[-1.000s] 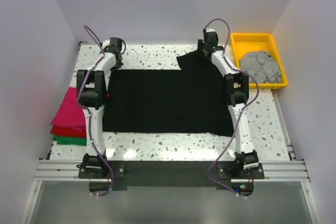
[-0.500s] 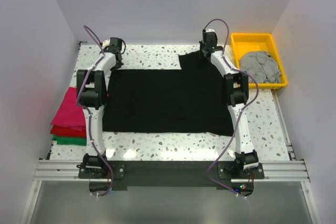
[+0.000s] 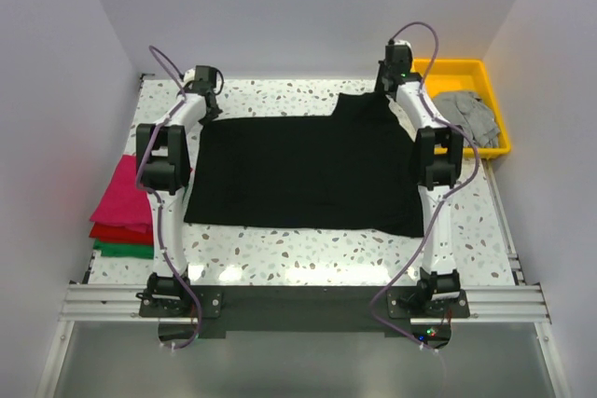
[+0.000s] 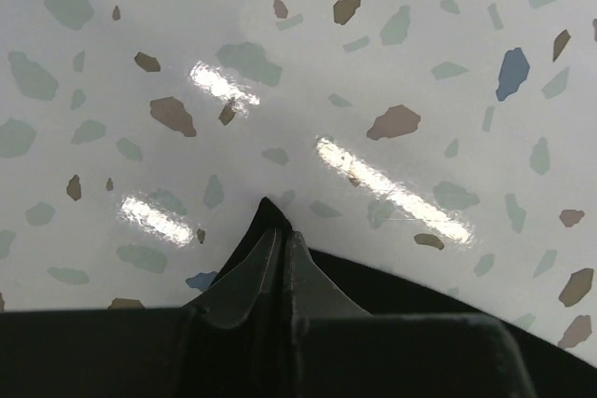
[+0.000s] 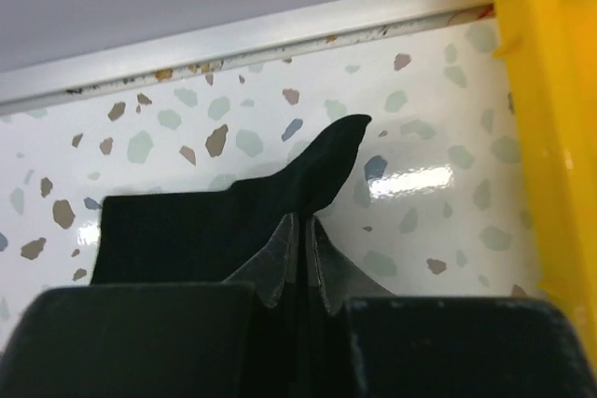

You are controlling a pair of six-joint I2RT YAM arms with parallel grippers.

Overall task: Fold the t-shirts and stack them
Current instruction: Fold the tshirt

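Overhead view, far left edge of the table [image 3: 308, 253]: a stack of three folded t-shirts. The magenta t-shirt [image 3: 126, 191] lay on top, the red t-shirt [image 3: 119, 233] under it, and the green t-shirt [image 3: 121, 250] at the bottom. The green one showed only as a thin edge, so its fold could not be judged.

The left gripper [image 4: 283, 235] was at the far left of the table. In its wrist view the two fingers were pressed together on a pointed corner of the black t-shirt [image 3: 308, 170], with a small peak of cloth standing up past the tips over bare speckled surface.

The black t-shirt lay spread flat across the middle of the table between the two arms, apart from the stack, near hem toward the arm bases. At its far right corner a flap of cloth rose toward the back wall.

The right gripper [image 5: 303, 226] was at the far right, just beside the tray. In its wrist view the fingers were closed on that black flap, a curled tip of cloth poking out beyond them.

Container: one yellow tray [image 3: 448, 70] at the far right corner of the table. Inside it lay the grey t-shirt [image 3: 466, 116], crumpled and unfolded.
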